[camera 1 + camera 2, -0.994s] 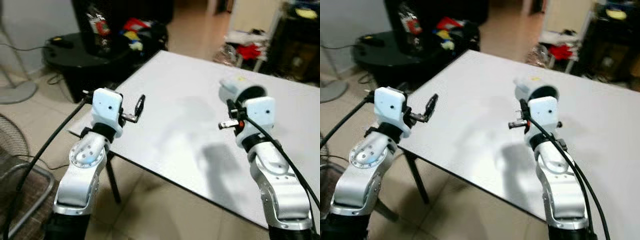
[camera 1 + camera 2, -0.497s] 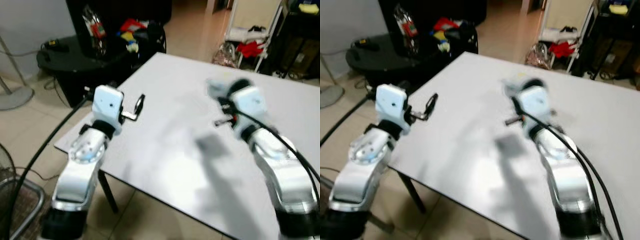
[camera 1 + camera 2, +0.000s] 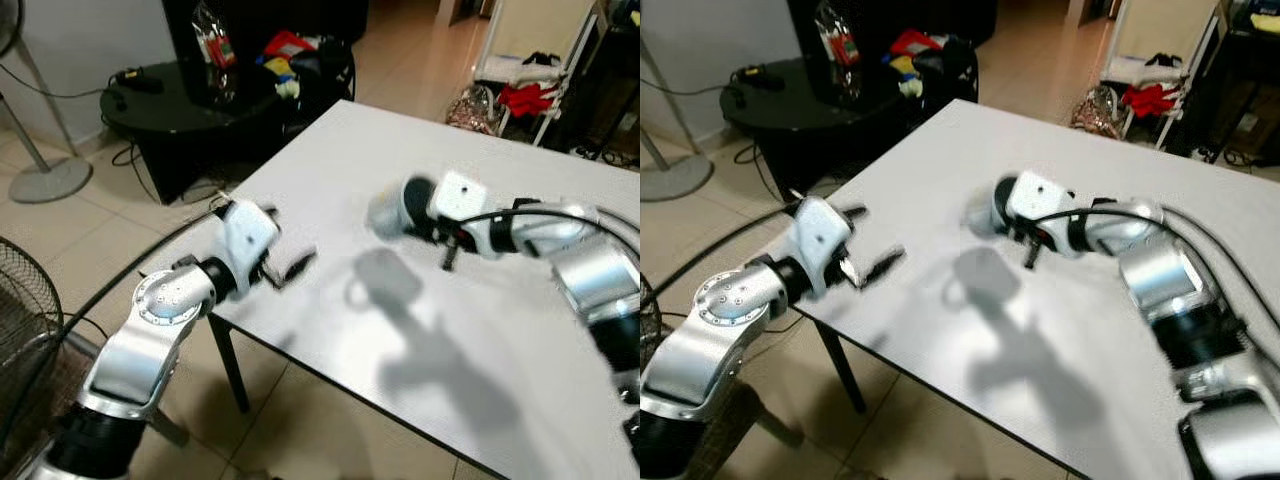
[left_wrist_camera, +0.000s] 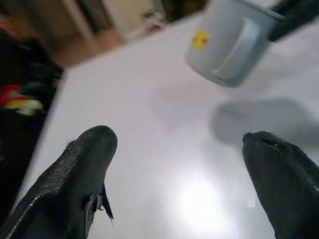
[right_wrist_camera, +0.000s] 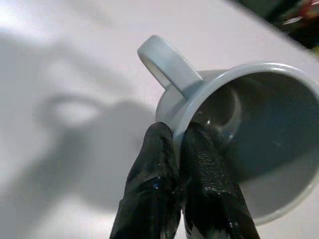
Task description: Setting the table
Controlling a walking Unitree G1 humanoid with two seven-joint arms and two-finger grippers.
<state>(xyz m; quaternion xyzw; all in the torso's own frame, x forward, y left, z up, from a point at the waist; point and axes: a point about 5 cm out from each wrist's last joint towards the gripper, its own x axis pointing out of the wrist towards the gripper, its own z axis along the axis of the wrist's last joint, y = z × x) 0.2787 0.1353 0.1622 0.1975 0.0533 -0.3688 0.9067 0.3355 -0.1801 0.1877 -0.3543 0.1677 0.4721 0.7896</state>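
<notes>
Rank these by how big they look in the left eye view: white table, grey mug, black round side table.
1. White table, clearly largest.
2. Black round side table, farther away, so its true size is unsure.
3. Grey mug, held by the right pincer above the table, smallest.

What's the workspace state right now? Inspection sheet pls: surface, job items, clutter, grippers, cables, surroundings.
Surface: white table, bare apart from shadows.
Job's things: pale blue mug, held tipped on its side above the table, its shadow below it; yellow mark on its wall in the left wrist view.
Clutter: nothing seen on the table.
Grippers: right gripper shut on the mug's rim beside the handle, one finger inside, one outside. Left gripper open, over the table's near-left edge, pointing at the mug.
Cables: black cable along the left arm; another along the right arm.
Surroundings: tiled floor; round black side table with colourful items; fan base; wire fan guard; rack with red cloth.
</notes>
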